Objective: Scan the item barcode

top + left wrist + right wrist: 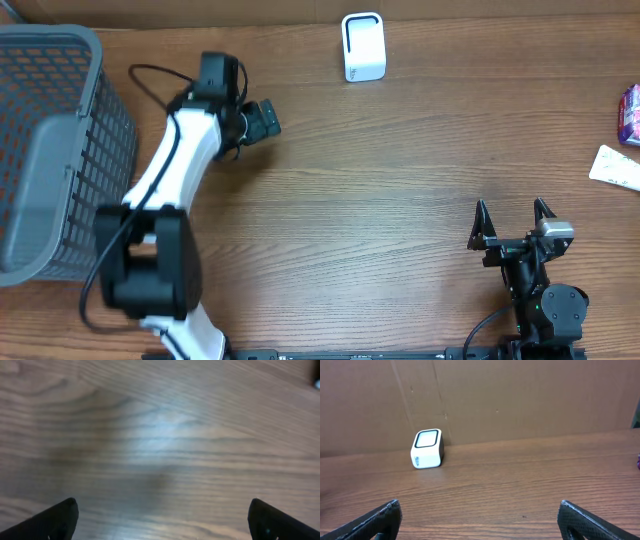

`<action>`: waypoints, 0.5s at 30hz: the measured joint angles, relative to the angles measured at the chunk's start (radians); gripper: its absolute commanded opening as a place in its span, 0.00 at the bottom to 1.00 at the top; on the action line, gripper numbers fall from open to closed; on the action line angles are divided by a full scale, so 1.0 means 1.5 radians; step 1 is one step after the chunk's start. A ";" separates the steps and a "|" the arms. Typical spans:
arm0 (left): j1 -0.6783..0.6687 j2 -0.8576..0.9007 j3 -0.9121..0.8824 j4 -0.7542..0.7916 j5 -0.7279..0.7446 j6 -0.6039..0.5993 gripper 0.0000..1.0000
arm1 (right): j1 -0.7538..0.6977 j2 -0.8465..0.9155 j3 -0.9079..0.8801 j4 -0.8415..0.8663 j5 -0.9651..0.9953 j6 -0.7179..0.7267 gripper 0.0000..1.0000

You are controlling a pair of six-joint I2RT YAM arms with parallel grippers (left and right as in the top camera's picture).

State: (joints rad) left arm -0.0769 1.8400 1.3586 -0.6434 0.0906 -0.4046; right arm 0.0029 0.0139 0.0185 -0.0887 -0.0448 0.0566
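Nothing scanned yet: your left pincer [272, 118] and right pincer [511, 215] both gape wide, empty. The flat white packet [615, 166] and purple wrapped packet [630, 112] lie at the wooden bench's [400, 200] right edge, well apart from the white cube scanner [363, 46].

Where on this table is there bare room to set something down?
The widest bare stretch of table lies between the white scanner, the left gripper and the right gripper. Crowded: the gray basket at left, a pink packet and a white packet at the right edge.
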 measured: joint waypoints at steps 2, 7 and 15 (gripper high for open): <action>0.000 -0.053 -0.072 0.057 0.020 0.033 1.00 | 0.000 0.000 0.000 0.000 0.000 0.000 1.00; 0.000 -0.184 -0.236 0.164 0.068 0.116 1.00 | 0.001 0.000 0.000 0.000 0.000 0.000 1.00; 0.000 -0.499 -0.507 0.338 0.087 0.205 1.00 | 0.003 -0.001 0.000 -0.001 0.000 0.000 1.00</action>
State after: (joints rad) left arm -0.0769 1.0920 0.5987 -0.1360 0.2218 -0.0971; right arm 0.0074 0.0128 0.0185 -0.0895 -0.0448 0.0563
